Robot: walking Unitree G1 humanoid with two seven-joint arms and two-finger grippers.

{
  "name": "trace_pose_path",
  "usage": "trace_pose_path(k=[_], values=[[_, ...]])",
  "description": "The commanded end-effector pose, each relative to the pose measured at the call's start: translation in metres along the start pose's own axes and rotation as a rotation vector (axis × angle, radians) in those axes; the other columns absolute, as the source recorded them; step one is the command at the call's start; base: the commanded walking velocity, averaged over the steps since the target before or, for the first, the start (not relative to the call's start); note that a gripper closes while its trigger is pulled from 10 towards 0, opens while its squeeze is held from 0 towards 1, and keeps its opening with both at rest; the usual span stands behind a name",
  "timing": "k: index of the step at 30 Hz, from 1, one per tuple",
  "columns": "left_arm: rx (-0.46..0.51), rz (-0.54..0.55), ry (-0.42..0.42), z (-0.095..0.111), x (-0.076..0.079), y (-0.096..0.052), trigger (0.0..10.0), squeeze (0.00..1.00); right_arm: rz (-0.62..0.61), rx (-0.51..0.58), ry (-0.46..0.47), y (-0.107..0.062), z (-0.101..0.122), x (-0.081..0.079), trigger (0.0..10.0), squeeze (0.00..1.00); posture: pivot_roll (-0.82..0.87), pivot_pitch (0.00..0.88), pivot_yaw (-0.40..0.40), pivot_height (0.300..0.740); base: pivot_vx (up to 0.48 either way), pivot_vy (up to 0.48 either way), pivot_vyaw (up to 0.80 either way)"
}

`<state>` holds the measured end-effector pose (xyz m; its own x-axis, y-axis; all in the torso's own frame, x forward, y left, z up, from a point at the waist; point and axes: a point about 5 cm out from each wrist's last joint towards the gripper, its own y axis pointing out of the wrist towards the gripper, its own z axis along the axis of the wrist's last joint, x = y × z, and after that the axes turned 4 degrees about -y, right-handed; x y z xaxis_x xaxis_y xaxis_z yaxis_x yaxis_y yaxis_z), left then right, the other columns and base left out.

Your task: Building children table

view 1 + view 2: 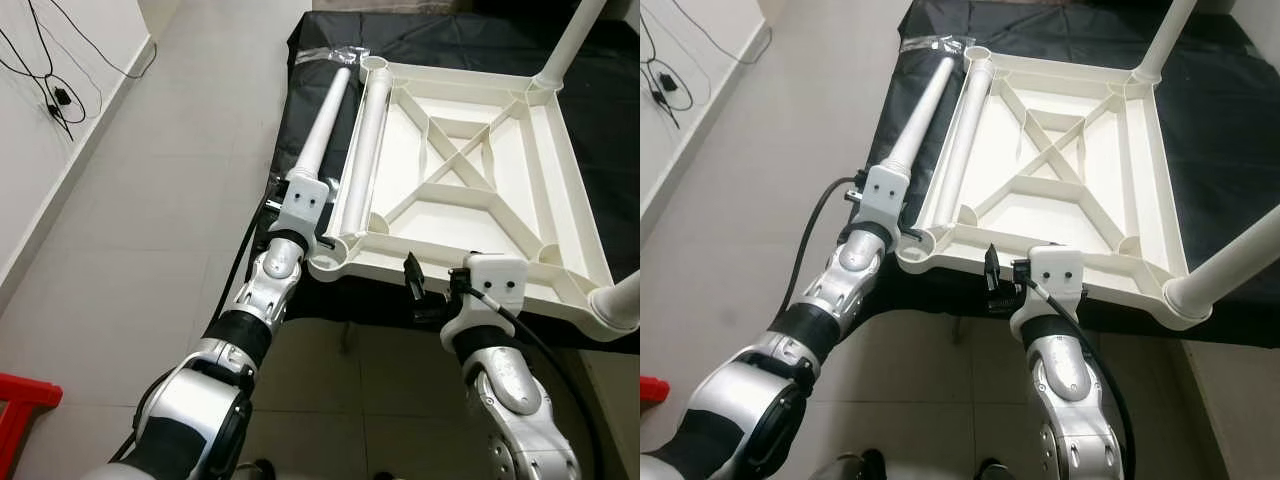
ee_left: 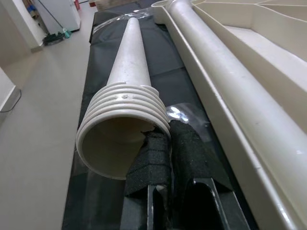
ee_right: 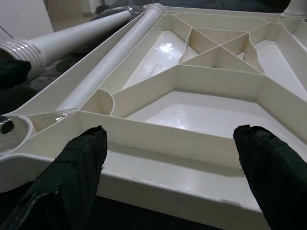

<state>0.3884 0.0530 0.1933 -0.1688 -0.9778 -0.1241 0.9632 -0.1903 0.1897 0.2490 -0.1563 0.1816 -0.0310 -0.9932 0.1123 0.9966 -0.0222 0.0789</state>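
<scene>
The white table top (image 1: 470, 215) lies upside down on a black cloth, with one leg (image 1: 575, 40) standing at its far right corner and another (image 1: 620, 300) at its near right corner. A third leg (image 1: 368, 145) lies inside the top along its left edge. A loose leg (image 1: 322, 125) is held up over the cloth left of the top, threaded end (image 2: 122, 108) towards me. My left gripper (image 2: 168, 143) is shut on that end's rim, one pad inside the opening. My right gripper (image 3: 175, 160) is open in front of the top's near edge, touching nothing.
The black cloth (image 1: 320, 45) covers a low platform whose left edge drops to a tiled floor (image 1: 170, 200). Clear plastic wrap (image 1: 335, 55) lies at the loose leg's far tip. Cables (image 1: 55, 95) hang on the left wall, and a red object (image 1: 25, 400) sits at the near left.
</scene>
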Motion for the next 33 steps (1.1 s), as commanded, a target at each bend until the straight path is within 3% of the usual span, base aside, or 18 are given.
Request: trace_pose_path(k=[1, 2, 3, 10, 12, 16, 17, 30, 33], values=[[-0.07, 0.019, -0.001, -0.017, -0.005, -0.007, 8.3, 0.0, 0.003, -0.023, 0.0, -0.001, -0.004, 0.0, 10.0, 0.0, 0.01, 0.247, -0.016, 0.74, 0.0, 0.0, 0.0], [-0.079, 0.018, -0.004, -0.019, -0.004, -0.007, 8.3, 0.0, 0.003, -0.022, -0.001, 0.0, -0.004, 0.0, 10.0, 0.0, 0.01, 0.247, -0.016, 0.74, 0.0, 0.0, 0.0], [-0.09, 0.006, -0.009, -0.021, -0.003, -0.009, 10.0, 0.0, 0.001, -0.021, -0.002, 0.0, -0.004, 0.001, 10.0, 0.0, 0.01, 0.244, -0.019, 0.74, 0.0, 0.0, 0.0], [-0.135, -0.059, -0.031, -0.03, 0.009, -0.014, 10.0, 0.0, -0.003, -0.016, -0.006, 0.0, -0.003, 0.003, 10.0, 0.0, 0.01, 0.247, -0.021, 0.74, 0.0, 0.0, 0.0], [-0.149, -0.072, -0.043, -0.033, 0.013, -0.017, 10.0, 1.0, -0.004, -0.015, -0.007, 0.0, -0.002, 0.003, 10.0, 0.0, 0.01, 0.247, -0.021, 0.74, 0.0, 0.0, 0.0], [-0.157, -0.083, -0.034, -0.034, 0.016, -0.019, 10.0, 1.0, -0.006, -0.013, -0.007, 0.0, -0.002, 0.004, 10.0, 0.0, 0.01, 0.247, -0.021, 0.74, 0.0, 0.0, 0.0], [-0.164, -0.085, -0.03, -0.035, 0.018, -0.019, 10.0, 0.0, -0.007, -0.013, -0.007, 0.0, -0.002, 0.004, 10.0, 0.0, 0.01, 0.249, -0.02, 0.74, 0.0, 0.0, 0.0], [-0.164, -0.098, -0.022, -0.033, 0.021, -0.023, 10.0, 0.0, -0.004, -0.015, -0.008, 0.002, -0.003, 0.004, 10.0, 0.0, 0.02, 0.247, -0.022, 0.74, 0.0, 0.0, 0.0], [-0.192, -0.101, -0.03, -0.04, 0.026, -0.031, 10.0, 0.0, -0.004, -0.012, -0.006, 0.003, -0.004, 0.004, 10.0, 0.0, 0.02, 0.247, -0.018, 0.74, 0.0, 0.0, 0.0]])
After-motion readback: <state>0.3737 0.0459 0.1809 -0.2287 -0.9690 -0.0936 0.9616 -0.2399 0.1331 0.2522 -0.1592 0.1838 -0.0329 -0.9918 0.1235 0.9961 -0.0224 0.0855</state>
